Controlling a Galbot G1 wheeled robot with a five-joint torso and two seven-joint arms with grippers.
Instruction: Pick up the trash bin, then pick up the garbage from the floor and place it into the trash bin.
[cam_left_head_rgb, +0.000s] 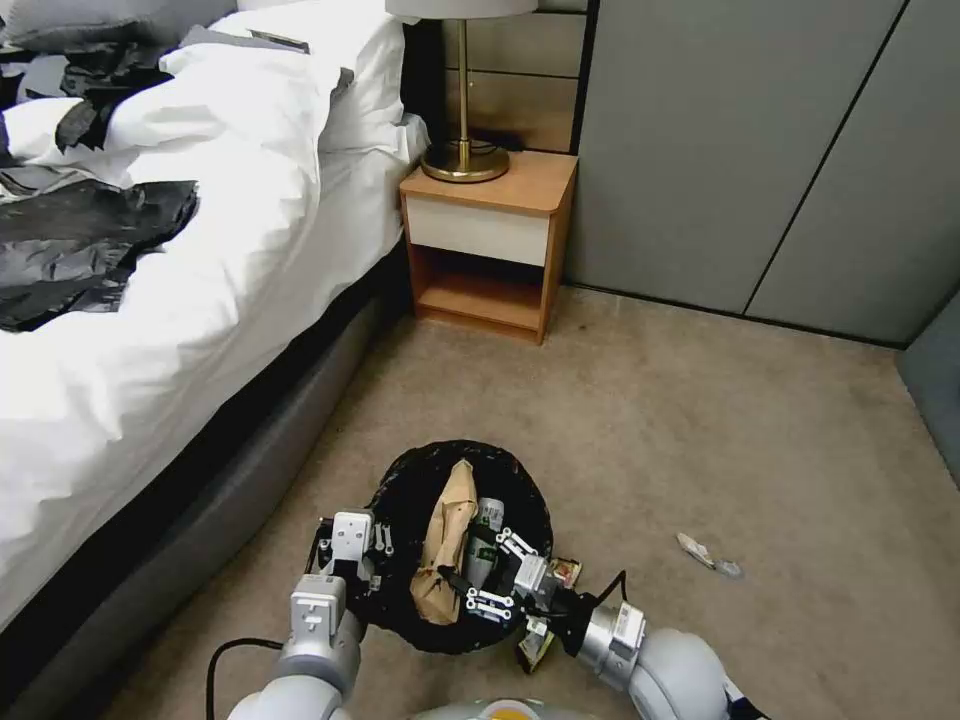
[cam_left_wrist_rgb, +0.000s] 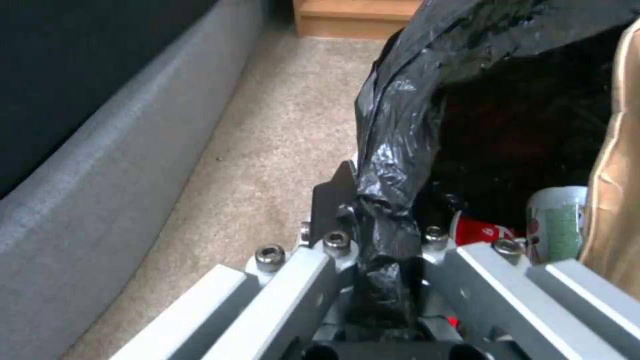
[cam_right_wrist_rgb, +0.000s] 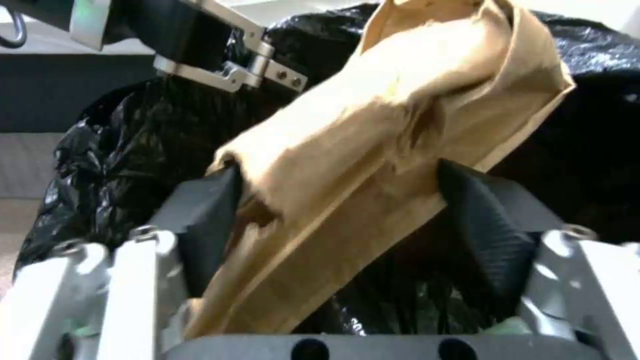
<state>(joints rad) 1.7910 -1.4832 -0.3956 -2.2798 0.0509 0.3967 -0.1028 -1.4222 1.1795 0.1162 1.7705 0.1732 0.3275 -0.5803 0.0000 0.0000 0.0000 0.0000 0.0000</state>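
Head view lets us see our left end effector clamped on the rim of the small round trash bin lined with a crinkly black bag, which sits above the beige carpet beside the bed. Our right end effector has its jaws spread over the bin mouth, the crumpled brown paper bag lying between them inside the bin. A small white green-labelled bottle rests beside the paper. One foil wrapper lies on the carpet, well apart.

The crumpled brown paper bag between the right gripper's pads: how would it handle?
The brown paper bag looks creased and folded, so probably floppy and light. It lies between the right gripper's pads, which stand apart, so it may slip deeper into the trash bin.
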